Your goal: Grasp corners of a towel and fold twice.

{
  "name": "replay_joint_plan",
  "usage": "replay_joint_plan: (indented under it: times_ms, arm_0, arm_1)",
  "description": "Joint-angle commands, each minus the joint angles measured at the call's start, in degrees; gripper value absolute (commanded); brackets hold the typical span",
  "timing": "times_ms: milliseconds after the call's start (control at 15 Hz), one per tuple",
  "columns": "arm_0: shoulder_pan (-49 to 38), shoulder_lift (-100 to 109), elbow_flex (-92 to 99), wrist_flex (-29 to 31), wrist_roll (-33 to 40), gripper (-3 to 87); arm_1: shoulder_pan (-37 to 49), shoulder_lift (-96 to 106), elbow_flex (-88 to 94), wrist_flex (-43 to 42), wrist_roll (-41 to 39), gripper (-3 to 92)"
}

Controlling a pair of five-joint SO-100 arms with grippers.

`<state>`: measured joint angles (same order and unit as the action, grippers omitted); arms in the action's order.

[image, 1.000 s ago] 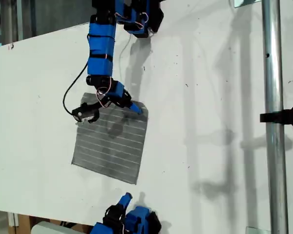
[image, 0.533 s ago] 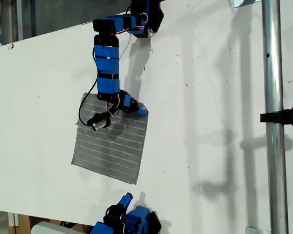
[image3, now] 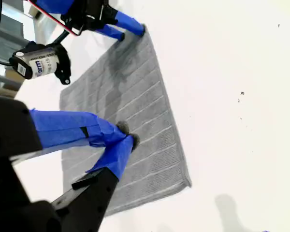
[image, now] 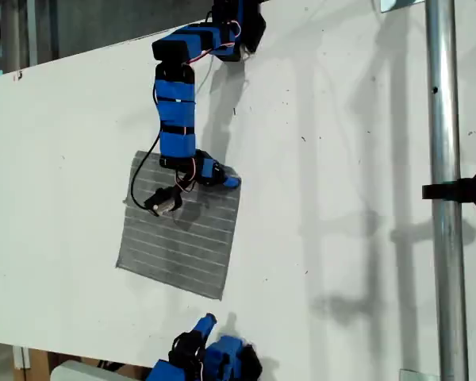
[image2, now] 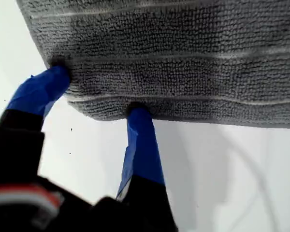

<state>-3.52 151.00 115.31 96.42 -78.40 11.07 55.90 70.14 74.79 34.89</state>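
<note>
My second gripper (image: 209, 321) sits at the near edge of the white table (image: 349, 238), at about six o'clock in the exterior view, clear of the cloth; in the second wrist view its two blue-taped fingers (image3: 117, 145) meet at their tips, pressed together on nothing, hanging above the towel without my being able to tell any contact. The towel (image: 181, 238), grey with thin pale parallel stripes, lies spread flat on the table a little toward nine o'clock of the exterior view's centre, one layer, roughly square, its near corner (image: 216, 295) pointing back toward my second gripper. Farther on, at the towel's far edge, my first gripper (image: 228, 181) comes down from the arm mounted at about twelve o'clock. In the first wrist view its two blue-taped fingers (image2: 141, 140) stand spread apart, both tips touching the border of the towel (image2: 183, 63) at its far corner (image2: 53, 63), one on each edge, with the tip of the corner between them. The cloth is not pinched between them. A small black wrist camera (image: 163, 202) hangs beside that arm over the towel's far half.
</note>
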Motion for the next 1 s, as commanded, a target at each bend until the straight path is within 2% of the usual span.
replay_joint_plan:
  times_ms: [0,333,533,733,800,867,933]
  arm_0:
    - [0.70,-0.35,-0.53,-0.53,-0.79,-2.7]
    - [-0.18,-6.77,-2.81,-1.67,0.35,-2.7]
    - [-3.34,-20.48,-12.48,-2.81,5.27,-2.7]
    - [-11.25,-24.43,-13.27,-2.29,13.18,-1.7]
    - [-13.97,-26.19,-13.10,-2.11,15.73,7.2]
    - [-16.70,-28.21,-12.92,-1.67,17.23,25.3]
    - [-18.81,-30.85,-12.92,-2.02,22.32,35.0]
  arm_1:
    - [-0.35,0.00,-2.20,0.79,1.14,-0.2]
    - [-1.85,0.09,-1.41,-0.18,1.49,-0.2]
    - [-2.02,0.53,-1.49,-0.44,1.85,-0.2]
    - [-2.29,1.85,-1.23,-0.53,2.20,-0.2]
    - [-2.29,2.11,-1.23,-0.53,2.29,-0.2]
    - [-2.29,2.46,-0.97,-0.53,2.37,-0.2]
    - [-2.46,2.72,-0.88,-0.62,2.64,-0.2]
